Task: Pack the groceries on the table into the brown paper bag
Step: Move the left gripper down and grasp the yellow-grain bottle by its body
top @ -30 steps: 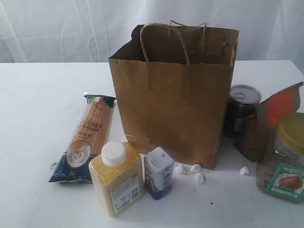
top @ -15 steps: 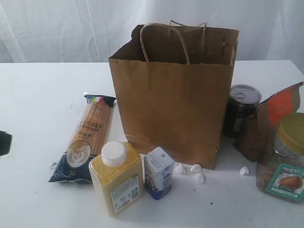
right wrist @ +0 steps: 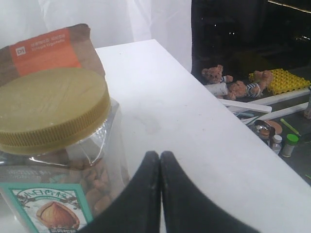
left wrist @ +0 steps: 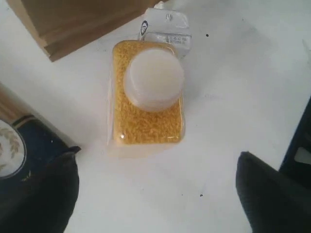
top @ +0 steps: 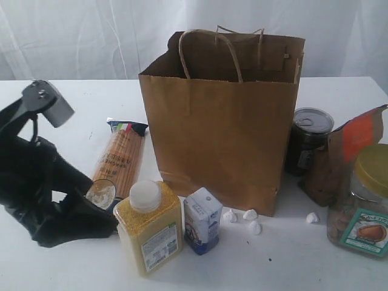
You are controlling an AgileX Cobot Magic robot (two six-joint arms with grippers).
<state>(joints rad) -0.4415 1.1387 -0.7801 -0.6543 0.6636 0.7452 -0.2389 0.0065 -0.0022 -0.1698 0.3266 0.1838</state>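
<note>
The left gripper hangs with its jaws spread wide and empty, close to the yellow-grain jar — upright on the white tabletop between the spaghetti packet and the small blue-white carton, near the foot of the brown paper bag. The right gripper is pressed closed on nothing — just beside the yellow-lidded jar

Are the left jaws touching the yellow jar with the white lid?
Apart. The left wrist view shows bare white table between the open left jaws and the yellow-grain jar.
</note>
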